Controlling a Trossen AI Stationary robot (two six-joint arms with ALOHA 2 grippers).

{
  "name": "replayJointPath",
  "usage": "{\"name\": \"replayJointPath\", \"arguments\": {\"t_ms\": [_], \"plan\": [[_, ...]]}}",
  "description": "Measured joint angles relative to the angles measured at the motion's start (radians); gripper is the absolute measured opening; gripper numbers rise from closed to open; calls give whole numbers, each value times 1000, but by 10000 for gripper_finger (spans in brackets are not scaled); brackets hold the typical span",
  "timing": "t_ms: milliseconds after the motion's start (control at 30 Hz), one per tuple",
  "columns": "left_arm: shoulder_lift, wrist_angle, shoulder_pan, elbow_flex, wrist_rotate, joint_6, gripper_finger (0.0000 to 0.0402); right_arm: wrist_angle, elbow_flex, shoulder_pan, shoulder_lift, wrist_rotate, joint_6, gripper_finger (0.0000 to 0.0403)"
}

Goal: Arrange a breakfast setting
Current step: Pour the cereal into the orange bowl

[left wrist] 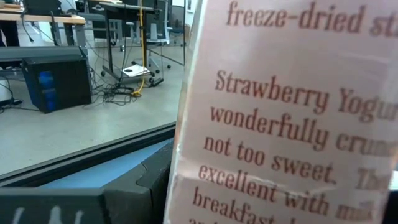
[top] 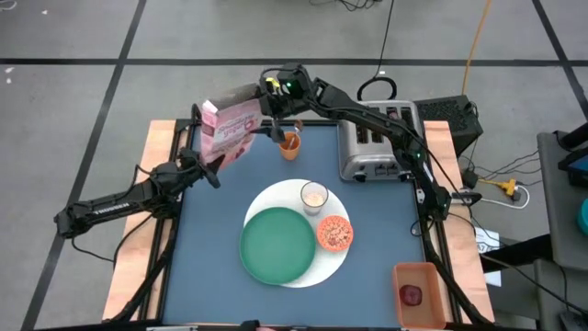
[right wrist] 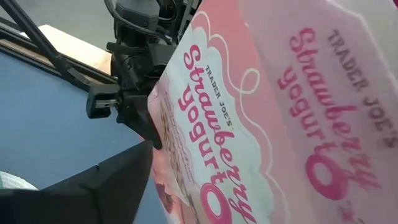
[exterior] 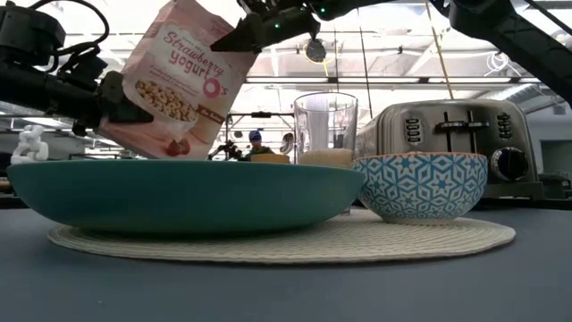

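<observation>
A pink cereal box point(top: 230, 129) is held in the air over the table's far left, tilted, in my left gripper. My left gripper point(top: 209, 165) is shut on its lower end; my right gripper point(top: 266, 103) is closing on its top end. A white round disc point(top: 317, 267) lies mid-table and carries a green plate point(top: 276, 244), a milky glass point(top: 314, 196) and a patterned bowl point(top: 334, 233) filled with orange-pink cereal. A dark red fruit point(top: 411, 294) lies in an orange tray at the near right. I see no bagel. My left gripper pinches the box's lower left corner point(exterior: 130, 107) between its two fingers, coming level from the table's left. The box is clear of the table and leans, with its top toward the right. My right gripper is closing on the box's top right edge point(exterior: 239, 43), coming from the far right and slanting down. The box is tilted below its fingers; its printed front fills the right wrist view point(right wrist: 267, 124).
A silver four-slot toaster point(top: 372, 138) stands at the far right. A small orange cup point(top: 290, 144) with a thin handle sticking out stands at the far middle, just beside the box. Bare blue table surface point(top: 202, 267) lies at the near left.
</observation>
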Motion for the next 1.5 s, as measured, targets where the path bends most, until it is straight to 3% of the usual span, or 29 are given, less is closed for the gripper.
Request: {"name": "replayJointPath", "arguments": {"t_ms": [833, 1500], "plan": [[0, -1, 0, 0, 7, 27, 208, 5, 0, -1, -2, 0, -45, 9], [0, 0, 0, 0, 15, 18, 212, 4, 0, -1, -2, 4, -42, 1]]}}
